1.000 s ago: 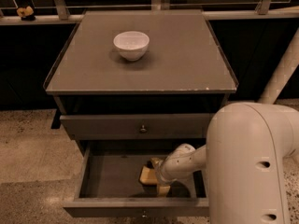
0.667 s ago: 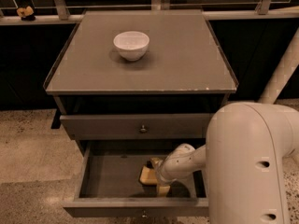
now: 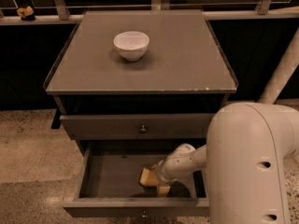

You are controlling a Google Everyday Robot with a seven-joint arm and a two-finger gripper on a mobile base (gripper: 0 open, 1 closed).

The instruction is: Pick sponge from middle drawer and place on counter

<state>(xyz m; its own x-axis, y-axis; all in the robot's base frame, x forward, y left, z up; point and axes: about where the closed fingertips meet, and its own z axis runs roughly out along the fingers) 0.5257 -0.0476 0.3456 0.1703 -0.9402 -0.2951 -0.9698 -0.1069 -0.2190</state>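
Note:
The middle drawer (image 3: pixel 107 174) is pulled open below the closed knobbed drawer front (image 3: pixel 140 125). On its dark floor, right of centre, lies the pale-yellow sponge (image 3: pixel 146 176). My gripper (image 3: pixel 158 183) reaches down into the drawer from the right and sits right at the sponge, covering its right side. The white wrist hides where the two meet. Above, the grey counter (image 3: pixel 182 59) is a flat square top with a thin rim.
A white bowl (image 3: pixel 131 45) stands on the counter's left-back part. My large white arm (image 3: pixel 252 167) fills the lower right and hides the drawer's right end. A white pole (image 3: pixel 280 73) rises at the right. Speckled floor lies to the left.

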